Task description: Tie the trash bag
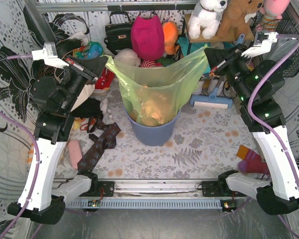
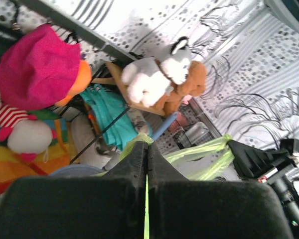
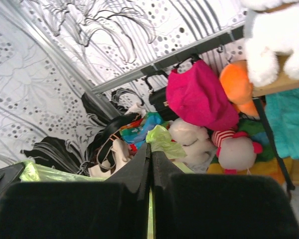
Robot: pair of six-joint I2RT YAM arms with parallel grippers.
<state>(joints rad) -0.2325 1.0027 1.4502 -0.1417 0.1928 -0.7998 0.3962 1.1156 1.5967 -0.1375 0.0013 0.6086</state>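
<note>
Table (image 1: 199,149) space at the centre is taken up by a round blue-grey bin (image 1: 154,133), and the trash bag (image 1: 159,79) is seated inside it. The bag's thin green film is drawn up well above the bin's rim. Crumpled paper (image 1: 152,107) can be made out through the plastic low in the bag.

The bag's mouth is pulled wide into two opposite corners. One corner is pinched by the left gripper (image 1: 95,75), whose jaws are pressed together with a sliver of green film caught between them, as the left wrist view shows. The opposite corner is pinched in the same way by the right gripper (image 1: 214,67).

The step in hand is judged to be the gathering of the two rim corners, with no knot yet formed. For the next move, both corners would need to be brought together over the bin and crossed. Tension would have to be kept moderate, since so thin a film could be torn or slipped from the jaws.
</note>
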